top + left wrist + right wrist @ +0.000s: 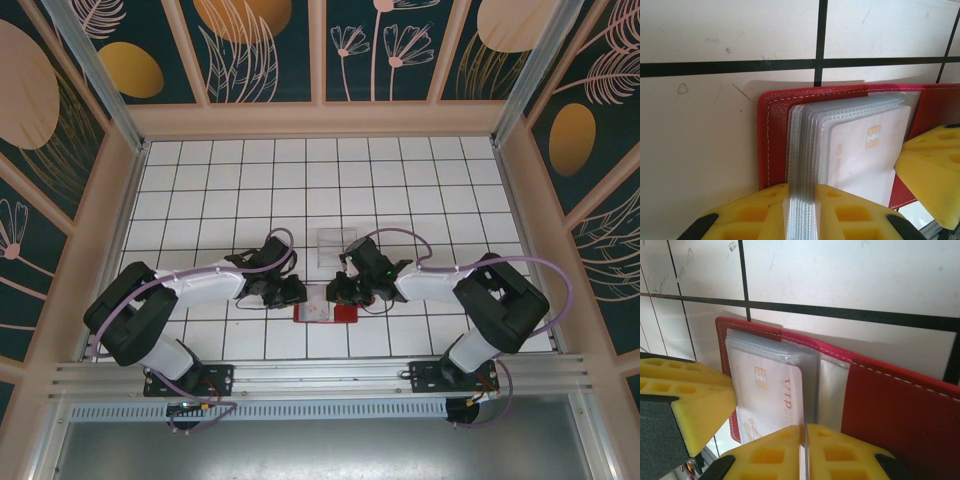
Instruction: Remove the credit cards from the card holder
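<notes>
Our left gripper (pixel 801 205) clamps the sleeves (pixel 800 135); our right gripper (pixel 804 450) seems closed on one sleeve (pixel 811 390), holding the holder (pixel 772 130) open, a card (pixel 860 155) exposed.

The top camera looks steeply down on the holder (pixel 325 312) from high above. Both wrist cameras hang close over it from opposite sides, sharing its sleeves (pixel 805 150).
</notes>
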`<state>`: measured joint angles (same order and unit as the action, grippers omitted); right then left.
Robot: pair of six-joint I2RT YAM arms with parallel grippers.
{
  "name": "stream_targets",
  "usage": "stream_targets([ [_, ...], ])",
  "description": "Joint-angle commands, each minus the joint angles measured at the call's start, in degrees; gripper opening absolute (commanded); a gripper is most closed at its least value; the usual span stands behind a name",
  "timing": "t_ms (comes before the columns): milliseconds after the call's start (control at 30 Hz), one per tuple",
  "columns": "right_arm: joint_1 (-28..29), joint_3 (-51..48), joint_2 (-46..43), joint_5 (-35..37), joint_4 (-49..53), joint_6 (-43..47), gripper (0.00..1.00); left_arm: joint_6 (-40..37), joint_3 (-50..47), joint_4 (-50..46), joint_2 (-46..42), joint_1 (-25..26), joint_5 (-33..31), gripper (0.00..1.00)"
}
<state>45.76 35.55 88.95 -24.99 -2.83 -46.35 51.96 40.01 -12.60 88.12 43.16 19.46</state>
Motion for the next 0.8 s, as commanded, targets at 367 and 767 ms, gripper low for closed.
stream_targets([
  [367,0.2,-1.4,-6.3,0.3,0.5,-0.7,0.21,-0.9,0.9,-4.5,0.1,0.2,-2.2,0.22],
  [767,-0.2,-3.9,-3.8,-1.4,-2.5,-1.5,0.23,0.0,3.8,-5.8,-2.4,0.3,-1.0,0.35],
])
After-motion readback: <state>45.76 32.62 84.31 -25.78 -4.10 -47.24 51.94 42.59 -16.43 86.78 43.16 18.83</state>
